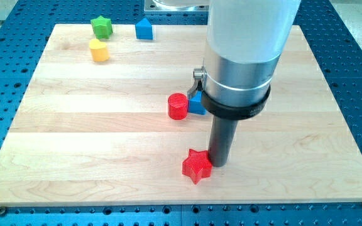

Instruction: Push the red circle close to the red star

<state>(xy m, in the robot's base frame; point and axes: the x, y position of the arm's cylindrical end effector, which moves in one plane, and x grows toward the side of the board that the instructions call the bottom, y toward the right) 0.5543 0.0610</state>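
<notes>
I carry no jaws: my arm ends in a straight dark rod below a polished metal collar, so there is nothing to spread or pinch. My tip point(219, 164) stands on the board just at the view's right of the red star point(197, 166), touching or nearly so; I cannot tell which.

The board point(74, 138) is pale wood in lengthwise planks, smooth, resting on a blue perforated table point(357, 94).

The red circle point(178, 106) is a short upright cylinder with finely ribbed sides and a flat top. It is round, so it has no long axis in plan and no heading. It sits near the board's centre, above the red star and apart from it. A blue block point(197, 105), partly hidden by my rod's collar, touches its right side; its shape is unclear.

Count: two red pieces, two blue, one green, one yellow. The green star point(101, 27), yellow block point(98, 50) and blue house-shaped block point(144, 29) cluster at the view's top left.
</notes>
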